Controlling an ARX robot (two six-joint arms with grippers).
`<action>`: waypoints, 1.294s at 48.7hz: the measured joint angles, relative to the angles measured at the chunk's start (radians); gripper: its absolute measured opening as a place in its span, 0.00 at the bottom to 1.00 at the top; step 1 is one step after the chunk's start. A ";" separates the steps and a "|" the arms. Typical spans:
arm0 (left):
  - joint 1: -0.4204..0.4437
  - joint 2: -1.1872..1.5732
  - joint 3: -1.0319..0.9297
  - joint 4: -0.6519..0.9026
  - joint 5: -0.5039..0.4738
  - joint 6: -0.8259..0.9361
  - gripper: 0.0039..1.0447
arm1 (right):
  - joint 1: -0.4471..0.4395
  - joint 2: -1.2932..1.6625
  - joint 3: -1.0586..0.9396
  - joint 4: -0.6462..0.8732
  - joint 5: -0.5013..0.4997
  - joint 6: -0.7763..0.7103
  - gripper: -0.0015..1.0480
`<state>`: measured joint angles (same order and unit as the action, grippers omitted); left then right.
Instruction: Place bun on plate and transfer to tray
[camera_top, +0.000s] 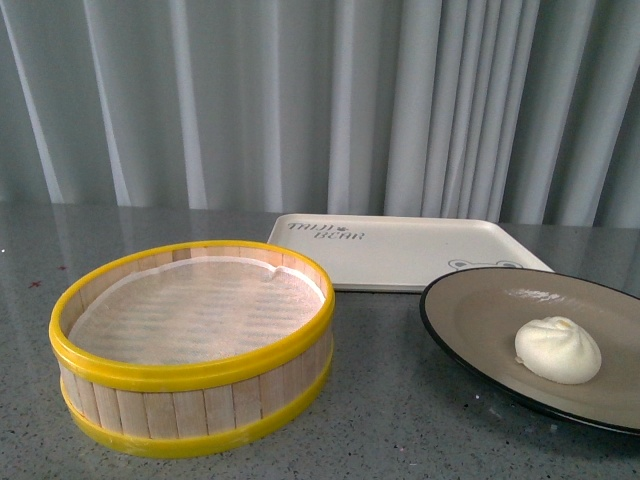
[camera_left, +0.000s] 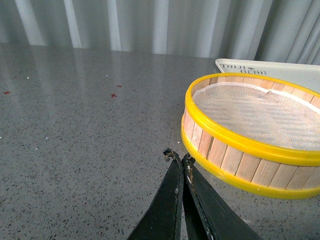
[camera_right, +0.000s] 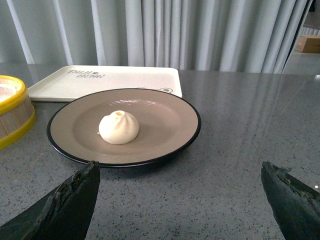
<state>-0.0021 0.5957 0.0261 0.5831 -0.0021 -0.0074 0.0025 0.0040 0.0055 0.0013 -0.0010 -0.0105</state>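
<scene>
Here, pale curtains back the grey speckled table; left pincer closed, right pincer agape.

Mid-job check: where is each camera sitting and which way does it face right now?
Front: on the body, facing the curtain; shows basket, tray, plate holding the bun; no arm.
Left wrist: behind the shut left gripper, facing the basket.
Right wrist: behind the open right gripper, facing plate and bun.
Shared: tray and basket appear in all three.
</scene>
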 joint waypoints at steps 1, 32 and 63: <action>0.000 -0.014 0.000 -0.012 0.000 0.000 0.04 | 0.000 0.000 0.000 0.000 0.000 0.000 0.92; 0.000 -0.344 -0.001 -0.328 0.000 0.000 0.04 | 0.000 0.000 0.000 0.000 0.000 0.000 0.92; 0.000 -0.591 0.000 -0.581 0.002 0.001 0.04 | 0.000 0.000 0.000 0.000 0.000 0.000 0.92</action>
<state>-0.0021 0.0044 0.0257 0.0025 -0.0006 -0.0067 0.0025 0.0040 0.0055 0.0013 -0.0013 -0.0105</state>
